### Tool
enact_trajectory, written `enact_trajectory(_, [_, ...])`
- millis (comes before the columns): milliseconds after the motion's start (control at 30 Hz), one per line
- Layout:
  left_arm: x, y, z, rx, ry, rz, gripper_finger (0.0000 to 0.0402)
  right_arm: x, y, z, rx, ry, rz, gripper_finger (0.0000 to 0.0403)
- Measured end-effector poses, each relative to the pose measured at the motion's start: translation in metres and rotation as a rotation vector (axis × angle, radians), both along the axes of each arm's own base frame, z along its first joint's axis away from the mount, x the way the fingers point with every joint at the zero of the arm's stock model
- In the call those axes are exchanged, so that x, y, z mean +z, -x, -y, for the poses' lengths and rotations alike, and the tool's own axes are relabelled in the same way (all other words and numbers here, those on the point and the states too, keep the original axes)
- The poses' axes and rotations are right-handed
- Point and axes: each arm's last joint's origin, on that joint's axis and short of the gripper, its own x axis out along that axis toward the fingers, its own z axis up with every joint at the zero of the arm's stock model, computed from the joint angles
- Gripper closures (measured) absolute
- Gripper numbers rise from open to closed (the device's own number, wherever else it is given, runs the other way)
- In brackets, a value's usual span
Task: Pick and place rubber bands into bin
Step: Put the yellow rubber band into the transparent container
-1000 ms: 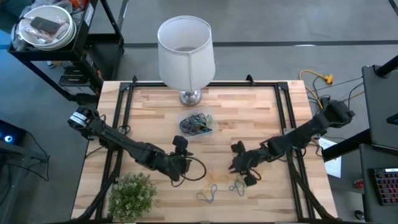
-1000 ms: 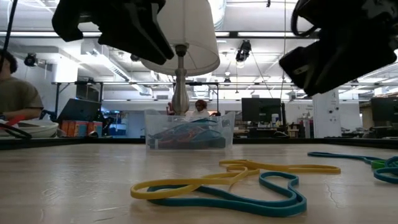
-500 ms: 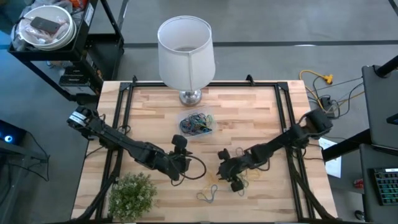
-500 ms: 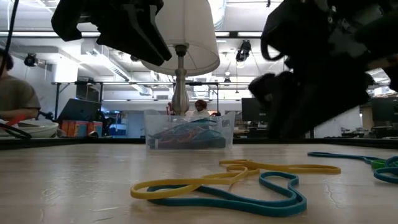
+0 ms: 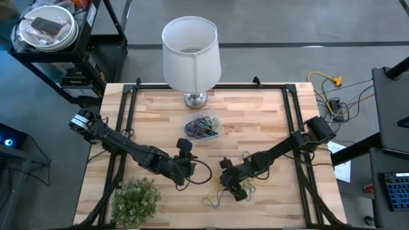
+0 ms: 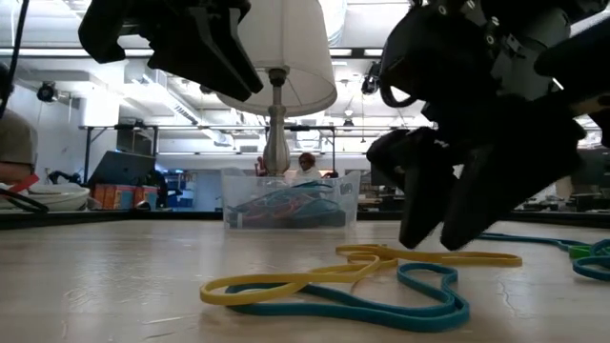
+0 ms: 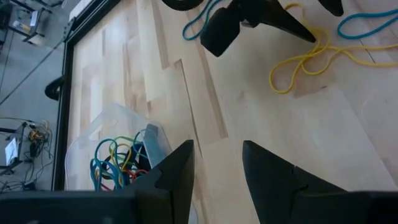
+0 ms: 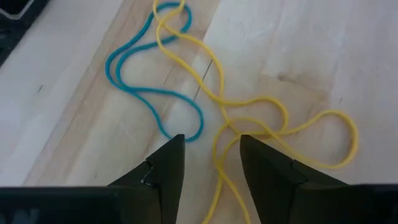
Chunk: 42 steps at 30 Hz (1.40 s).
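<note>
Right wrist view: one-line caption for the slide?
Open right pincer poised over tangled yellow rubber band and blue rubber band on the wooden table.

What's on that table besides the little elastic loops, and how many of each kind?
Lamp: 1
Potted plant: 1
Clear bin: 1
Robot grippers: 2, the left gripper and the right gripper
Total: 5

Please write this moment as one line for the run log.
right end effector: open, low over yellow band and blue band | left end effector: open, waiting near bin | bands on table: not yet picked
</note>
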Motion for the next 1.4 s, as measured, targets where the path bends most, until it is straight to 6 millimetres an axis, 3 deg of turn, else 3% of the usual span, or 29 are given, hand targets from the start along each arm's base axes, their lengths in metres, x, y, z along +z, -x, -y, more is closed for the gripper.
enact_trajectory(700, [0.0,0.0,0.0,0.005,0.006,0.002,0.0281,-0.0065,0.0045,0.0017,-0.009,0.018,-0.033,0.0289])
enact_trajectory(1167, [0.0,0.0,0.0,0.005,0.006,0.002,0.0281,-0.007,0.0053,0.0018,0.085,0.074,-0.007,0.0388])
enact_trajectory(1400, [0.0,0.0,0.0,0.004,0.006,0.002,0.0281,-0.0046,0.0048,0.0018,0.106,0.11,0.014,0.0394])
